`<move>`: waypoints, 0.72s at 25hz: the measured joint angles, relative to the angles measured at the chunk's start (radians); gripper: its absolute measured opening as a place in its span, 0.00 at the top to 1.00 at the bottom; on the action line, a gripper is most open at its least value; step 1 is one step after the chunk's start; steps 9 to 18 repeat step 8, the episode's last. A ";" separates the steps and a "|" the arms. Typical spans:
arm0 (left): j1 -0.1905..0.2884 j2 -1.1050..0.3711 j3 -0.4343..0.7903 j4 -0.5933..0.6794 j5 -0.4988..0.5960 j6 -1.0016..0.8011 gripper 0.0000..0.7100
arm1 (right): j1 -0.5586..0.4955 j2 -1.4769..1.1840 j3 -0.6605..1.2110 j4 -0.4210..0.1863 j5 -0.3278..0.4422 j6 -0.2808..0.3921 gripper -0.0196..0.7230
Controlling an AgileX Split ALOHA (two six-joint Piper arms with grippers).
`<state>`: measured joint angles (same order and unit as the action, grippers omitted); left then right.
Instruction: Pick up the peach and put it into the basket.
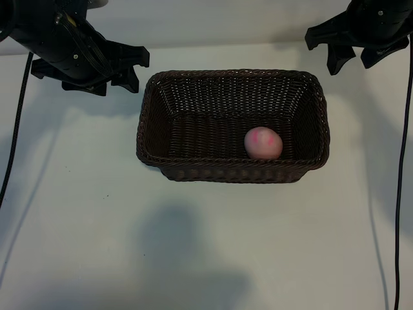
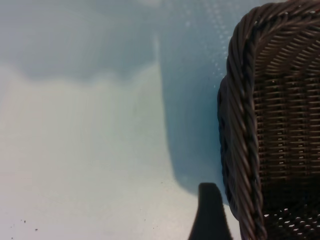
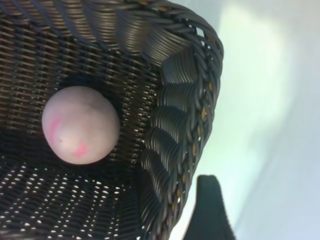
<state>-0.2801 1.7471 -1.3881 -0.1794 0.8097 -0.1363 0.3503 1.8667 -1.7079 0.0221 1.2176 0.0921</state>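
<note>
The peach [image 1: 263, 143], pale pink with red blotches, lies inside the dark-brown wicker basket [image 1: 148, 103], on its floor near the front right corner. The right wrist view also shows the peach [image 3: 81, 125] resting on the weave, close to the basket's rounded corner [image 3: 190, 90]. My left gripper [image 1: 134, 68] hangs open and empty at the back left, just outside the basket's left end. Over the back right my right gripper [image 1: 355, 61] is open too, holding nothing. Each wrist view shows only one dark fingertip [image 2: 210, 212] [image 3: 208, 210], beside the basket rim [image 2: 240, 125].
The basket stands in the middle of a white table [image 1: 77, 213]. Black cables [image 1: 14, 148] [image 1: 401, 181] hang down along the left and right sides. A large rounded shadow falls across the front of the table.
</note>
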 joint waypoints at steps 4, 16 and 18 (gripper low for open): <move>0.000 0.000 0.000 0.000 0.000 0.000 0.30 | 0.000 0.000 0.000 -0.003 0.000 0.000 0.28; 0.000 0.000 0.000 0.000 0.000 -0.001 0.30 | 0.000 0.000 0.000 -0.003 0.000 0.000 0.28; 0.000 0.000 0.000 0.000 0.000 -0.001 0.30 | 0.000 0.000 0.000 -0.003 0.000 0.000 0.28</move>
